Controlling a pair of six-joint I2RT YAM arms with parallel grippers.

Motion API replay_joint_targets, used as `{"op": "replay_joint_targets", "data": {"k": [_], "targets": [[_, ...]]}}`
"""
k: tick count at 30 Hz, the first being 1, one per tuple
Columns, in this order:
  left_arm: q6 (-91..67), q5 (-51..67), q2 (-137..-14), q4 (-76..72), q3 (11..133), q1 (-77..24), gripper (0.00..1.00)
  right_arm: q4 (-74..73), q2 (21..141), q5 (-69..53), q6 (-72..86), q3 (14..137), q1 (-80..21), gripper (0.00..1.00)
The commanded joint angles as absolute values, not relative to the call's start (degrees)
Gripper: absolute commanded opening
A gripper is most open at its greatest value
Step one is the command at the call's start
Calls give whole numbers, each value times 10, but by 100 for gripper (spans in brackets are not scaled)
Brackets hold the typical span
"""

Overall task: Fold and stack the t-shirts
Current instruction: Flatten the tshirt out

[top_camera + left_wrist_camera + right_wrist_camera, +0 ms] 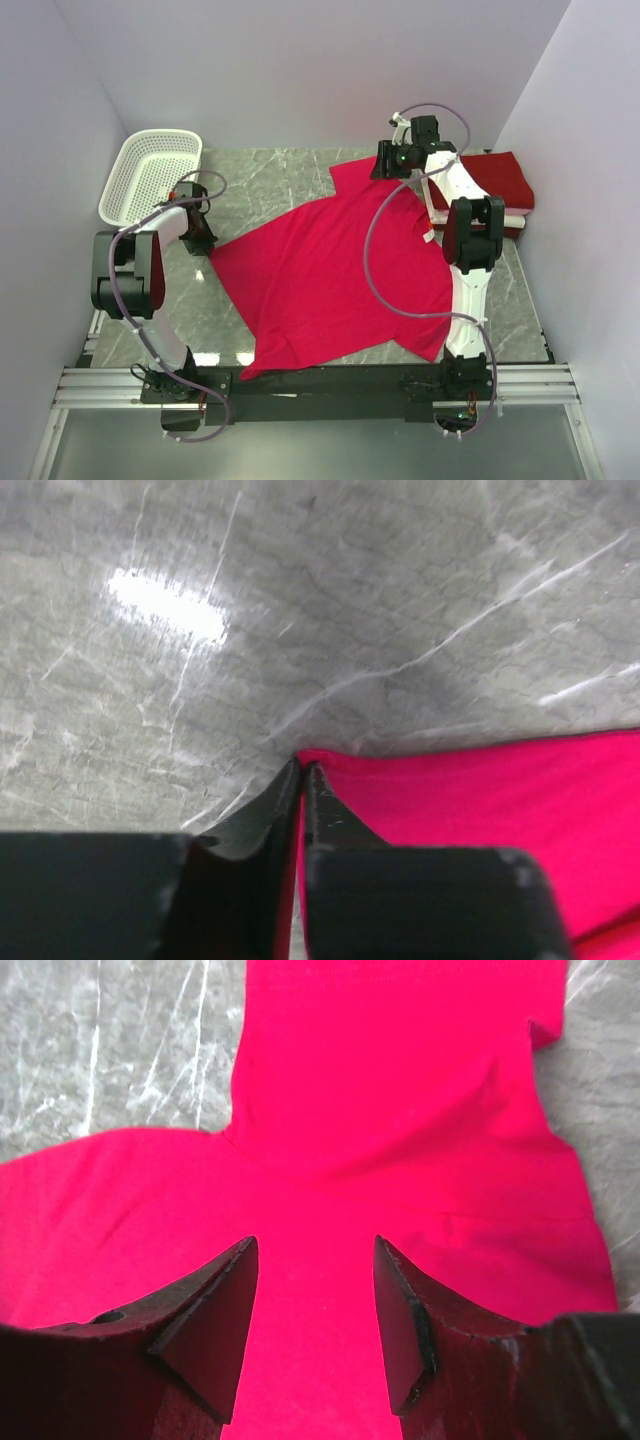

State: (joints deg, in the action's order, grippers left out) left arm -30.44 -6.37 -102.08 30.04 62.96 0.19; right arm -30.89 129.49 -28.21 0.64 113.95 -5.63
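We count about 4 shirts done: the crimson shirt (495, 178) sits folded on what looks like a white shirt (516, 213), far right. The red shirt (330, 275) lies spread mid-surface (280, 175), unfolded. Our left claw (302, 772) pinches its corner. Our right claw (315, 1290) hangs wide above its far sleeve, holding nothing.

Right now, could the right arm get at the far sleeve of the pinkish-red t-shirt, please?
Probably yes: the right gripper hangs open over the pinkish-red t-shirt, just short of that sleeve, with nothing in between.
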Motion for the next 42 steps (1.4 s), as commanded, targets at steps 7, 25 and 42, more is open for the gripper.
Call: {"op": "replay_joint_targets", "data": {"k": [7,25,42], "targets": [[-280,-148,-1045,337,606,-16,0,-307,1235,-294,-28,1138,-62,57],[-277,7,-874,325,502,112,0,-374,1413,-257,89,1331,-53,58],[-300,119,-792,294,485,113,0,-549,1456,-103,-18,1325,-85,40]]}}
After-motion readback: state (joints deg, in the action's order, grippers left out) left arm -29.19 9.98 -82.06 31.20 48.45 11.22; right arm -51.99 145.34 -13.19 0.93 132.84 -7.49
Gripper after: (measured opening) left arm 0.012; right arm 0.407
